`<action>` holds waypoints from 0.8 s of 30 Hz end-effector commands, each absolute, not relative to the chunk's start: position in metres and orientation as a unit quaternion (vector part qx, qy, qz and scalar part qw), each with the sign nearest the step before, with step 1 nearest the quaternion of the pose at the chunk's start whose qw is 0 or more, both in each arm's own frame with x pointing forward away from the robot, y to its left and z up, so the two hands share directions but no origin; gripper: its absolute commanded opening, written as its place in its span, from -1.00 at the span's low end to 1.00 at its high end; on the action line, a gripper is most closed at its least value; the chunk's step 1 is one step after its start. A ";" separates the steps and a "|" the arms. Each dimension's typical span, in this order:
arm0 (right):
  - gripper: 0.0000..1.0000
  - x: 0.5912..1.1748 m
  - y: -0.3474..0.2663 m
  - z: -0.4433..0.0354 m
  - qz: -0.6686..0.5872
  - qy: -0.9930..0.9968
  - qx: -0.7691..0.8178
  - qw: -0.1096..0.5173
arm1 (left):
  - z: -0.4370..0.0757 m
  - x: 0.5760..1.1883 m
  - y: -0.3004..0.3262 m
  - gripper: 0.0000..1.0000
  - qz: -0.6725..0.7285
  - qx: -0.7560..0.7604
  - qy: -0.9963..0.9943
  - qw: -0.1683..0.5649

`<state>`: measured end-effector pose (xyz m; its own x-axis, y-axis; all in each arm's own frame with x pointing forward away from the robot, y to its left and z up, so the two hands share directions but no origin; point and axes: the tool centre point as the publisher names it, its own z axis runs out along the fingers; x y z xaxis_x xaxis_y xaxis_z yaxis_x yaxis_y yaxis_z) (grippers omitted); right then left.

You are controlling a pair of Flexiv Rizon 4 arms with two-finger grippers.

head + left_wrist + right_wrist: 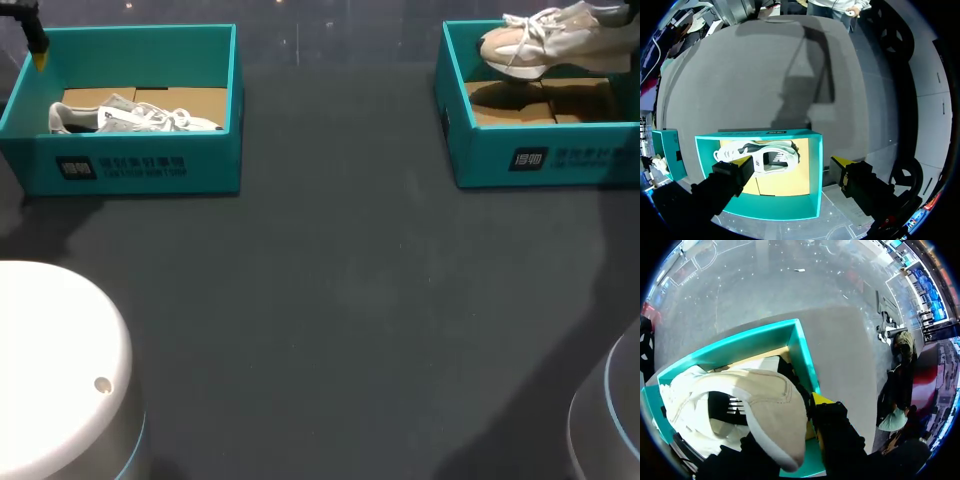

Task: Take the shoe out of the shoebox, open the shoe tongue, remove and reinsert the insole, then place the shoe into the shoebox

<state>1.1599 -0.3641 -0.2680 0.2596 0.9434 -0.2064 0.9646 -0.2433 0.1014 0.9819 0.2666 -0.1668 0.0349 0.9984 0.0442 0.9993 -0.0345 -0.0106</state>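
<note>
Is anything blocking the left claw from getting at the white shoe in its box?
Nothing visible does. The shoebox has no lid, and the white shoe lies uncovered below the open left gripper. One finger hangs outside the box's wall, which might catch it.

On the surface (pixel 340 300), the left shoebox (pixel 140 168) sits at ten o'clock, with the left shoe (pixel 135 118) lying inside along its near wall. The right shoebox (pixel 540 160) sits at two o'clock, and the right shoe (pixel 550 40) is above its far side, off the box floor. The left pincer (pixel 791 164) hangs over the left shoebox's far-left corner.
</note>
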 end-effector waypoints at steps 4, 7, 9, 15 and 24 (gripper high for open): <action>-1.00 1.153 -0.353 -0.236 -0.043 0.609 0.784 0.113 | -0.166 0.982 0.267 1.00 -0.013 -0.719 -0.694 0.020; -1.00 1.152 -0.349 -0.225 -0.041 0.613 0.780 0.119 | -0.166 0.982 0.267 1.00 -0.013 -0.719 -0.694 0.020; -1.00 1.150 -0.349 -0.216 -0.038 0.615 0.778 0.123 | -0.166 0.982 0.267 1.00 -0.013 -0.719 -0.694 0.020; -1.00 1.145 -0.350 -0.188 -0.031 0.622 0.770 0.135 | -0.166 0.982 0.267 1.00 -0.013 -0.719 -0.694 0.020; -1.00 1.150 -0.349 -0.149 -0.041 0.628 0.760 0.164 | -0.166 0.982 0.267 1.00 -0.013 -0.719 -0.694 0.020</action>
